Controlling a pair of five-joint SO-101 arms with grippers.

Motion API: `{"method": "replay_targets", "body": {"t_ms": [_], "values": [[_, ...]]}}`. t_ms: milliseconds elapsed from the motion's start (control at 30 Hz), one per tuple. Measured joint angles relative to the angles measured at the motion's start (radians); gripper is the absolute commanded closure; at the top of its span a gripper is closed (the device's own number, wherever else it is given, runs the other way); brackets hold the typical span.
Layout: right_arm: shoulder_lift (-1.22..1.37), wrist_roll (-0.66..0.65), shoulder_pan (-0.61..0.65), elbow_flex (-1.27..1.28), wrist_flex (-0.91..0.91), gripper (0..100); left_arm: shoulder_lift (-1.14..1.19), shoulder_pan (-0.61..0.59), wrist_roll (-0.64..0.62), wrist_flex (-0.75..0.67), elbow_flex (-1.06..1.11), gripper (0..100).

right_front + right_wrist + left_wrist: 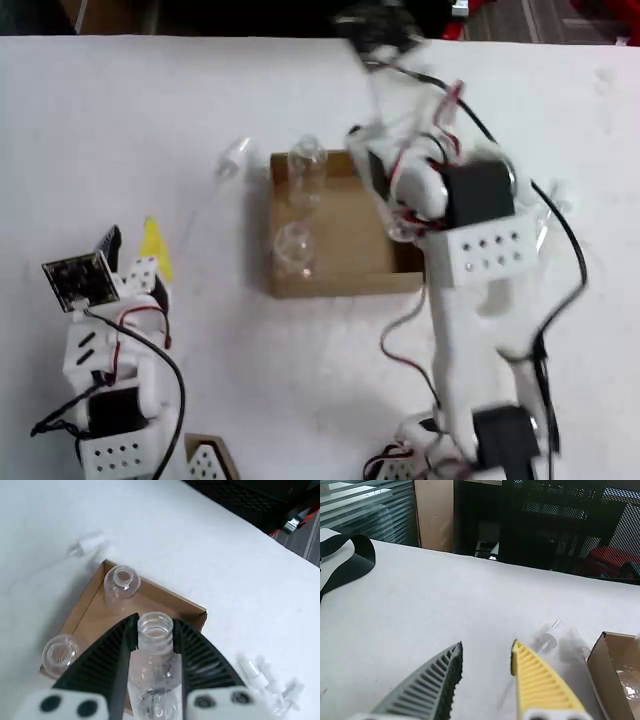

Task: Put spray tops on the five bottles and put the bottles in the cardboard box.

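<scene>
Nearest me, the left claw (487, 647) is hanging wide open with nothing in it, low over the desk (150, 100), at about 8 o'clock from the cardboard box (345, 285). One loose spray top (235, 158) is lying on its side at roughly 1 o'clock from that claw, well apart from it and just off the box's 10 o'clock corner.

Further in, the right claw (155, 624) is gripping a third bottle (154, 665) by the neck. It is holding the bottle upright over the box's 3 o'clock side. The mouth is bare, with no sprayer fitted.

Inside the box, the near bottle (295, 245) and the far bottle (305, 170) are standing upright along the 9 o'clock wall, and both are open-necked too. More spray tops (265, 675) are lying in a small heap on the desk outside the box, near the right claw.

I am judging the job as barely begun. I am counting three bottles at the box, none of them capped. Every sprayer is waiting to be fitted, so the boxed bottles are probably needing to come out again.
</scene>
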State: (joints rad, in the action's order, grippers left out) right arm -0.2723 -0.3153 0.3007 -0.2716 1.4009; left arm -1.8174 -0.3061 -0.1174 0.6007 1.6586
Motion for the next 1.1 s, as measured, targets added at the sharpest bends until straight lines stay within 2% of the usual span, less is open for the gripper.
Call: {"method": "replay_targets", "body": {"t_ms": [167,333,467,700,900,1100], "values": [[-0.198,0.141,-0.040,0.516,-0.459,98.3,0.000,0.000,0.000,0.000,0.000,85],[-0.292,0.155,0.015,0.961,-0.959,98.3,0.000,0.000,0.000,0.000,0.000,85],[-0.269,0.140,0.028,1.131,-1.264,98.3,0.000,0.000,0.000,0.000,0.000,85],[-0.109,0.135,0.028,1.157,-1.439,98.3,0.000,0.000,0.000,0.000,0.000,85],[-0.092,0.230,0.020,1.186,-1.453,98.3,0.000,0.000,0.000,0.000,0.000,85],[-0.135,0.249,0.014,1.261,-1.465,98.3,0.000,0.000,0.000,0.000,0.000,85]]}}
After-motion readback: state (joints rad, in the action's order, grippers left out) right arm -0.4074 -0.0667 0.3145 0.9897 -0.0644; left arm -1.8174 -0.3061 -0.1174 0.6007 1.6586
